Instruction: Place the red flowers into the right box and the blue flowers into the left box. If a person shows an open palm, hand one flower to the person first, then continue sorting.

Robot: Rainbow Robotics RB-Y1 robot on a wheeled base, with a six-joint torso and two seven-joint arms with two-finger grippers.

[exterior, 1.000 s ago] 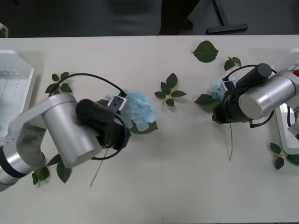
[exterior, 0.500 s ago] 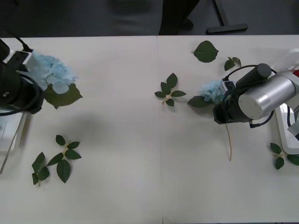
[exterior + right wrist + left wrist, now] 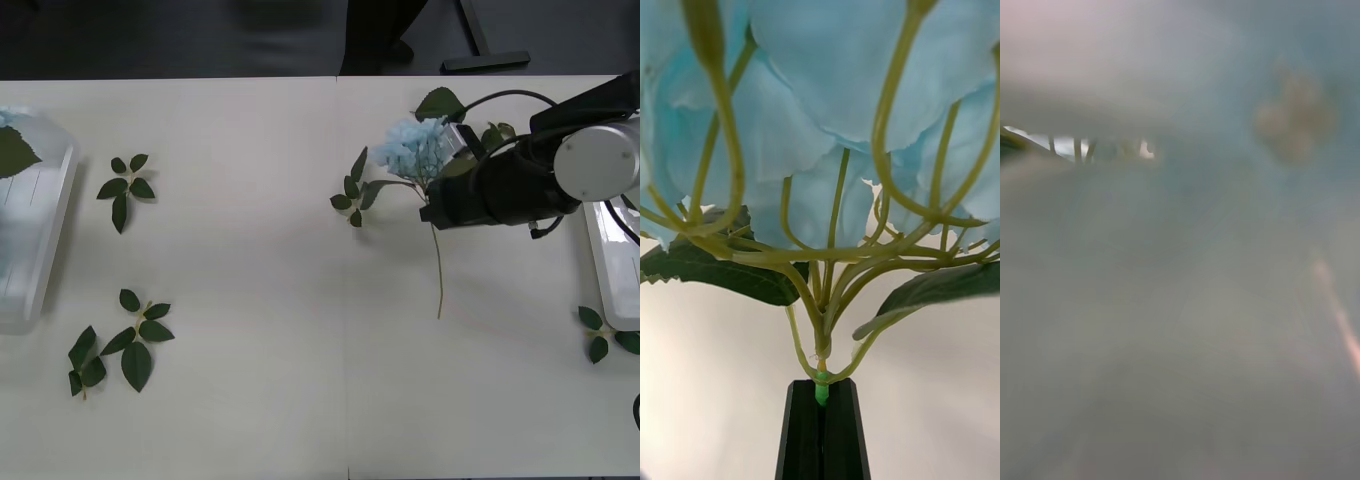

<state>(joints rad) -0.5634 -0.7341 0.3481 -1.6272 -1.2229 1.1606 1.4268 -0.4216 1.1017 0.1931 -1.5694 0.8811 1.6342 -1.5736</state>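
Overhead, pale blue flower (image 3: 414, 148), long stem.

Front view: high, looking down on the tabletop (image 3: 300, 380). Right wrist view: very close under the blue flower (image 3: 835, 97), seen right of centre in the front view.

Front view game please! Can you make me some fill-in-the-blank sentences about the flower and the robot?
1. The flower that the right gripper holds has petals of the colour ____.
2. The jaws are shut on the flower's ____.
3. The loose sprigs lying on the table are green ____.
4. The left box sits at the table's ____ edge.

Missing words: blue; stem; leaves; left
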